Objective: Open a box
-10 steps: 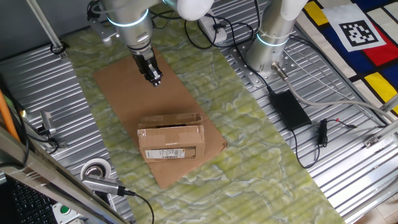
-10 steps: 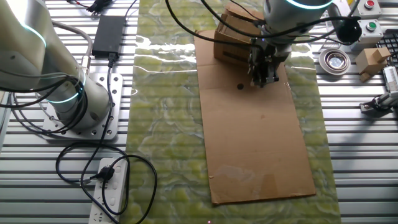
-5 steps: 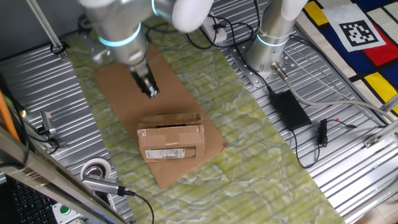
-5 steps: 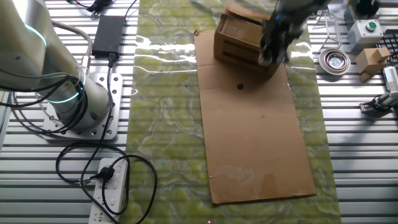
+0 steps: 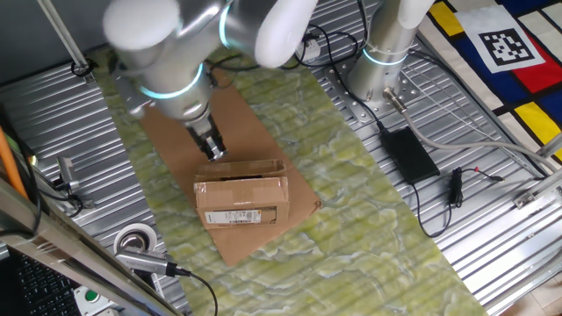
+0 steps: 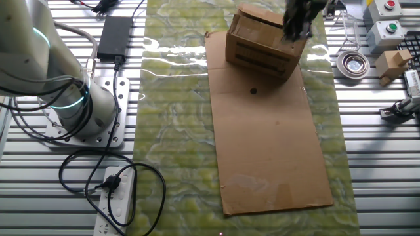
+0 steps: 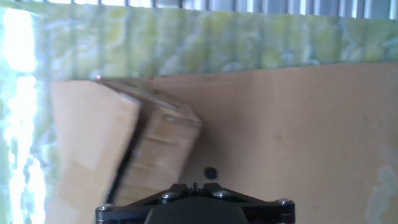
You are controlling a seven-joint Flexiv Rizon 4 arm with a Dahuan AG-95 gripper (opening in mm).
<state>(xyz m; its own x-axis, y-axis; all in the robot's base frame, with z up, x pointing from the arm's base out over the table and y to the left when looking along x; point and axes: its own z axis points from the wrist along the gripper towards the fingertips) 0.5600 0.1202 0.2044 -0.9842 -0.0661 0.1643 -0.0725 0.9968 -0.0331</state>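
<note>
From the hand view, the gripper (image 7: 194, 208) shows as a dark housing at the bottom edge; its fingertips show at the bottom centre, and though the fixed views are too blurred there, I can tell that the jaws are pressed together. Just beyond the housing, ahead and to the left, lies the box (image 7: 118, 149), its top flaps meeting along a dark seam that runs slanting away from the camera. In one fixed view the gripper (image 5: 211, 149) hangs at the box's (image 5: 241, 197) far top edge, near the left corner, so the box is below and just in front of the jaws; whether they touch it is not clear. The box's long axis runs across that view, label side toward the camera. It stands on the cardboard sheet (image 5: 255, 132), toward the sheet's near end, which rests on a green mat (image 5: 369, 219) over the ribbed worktop (image 5: 492, 254). Nested metal bowls lie off the sheet, well apart; a black adapter (image 5: 408, 154) farther off. Nothing seems to stand between jaws and flaps.
</note>
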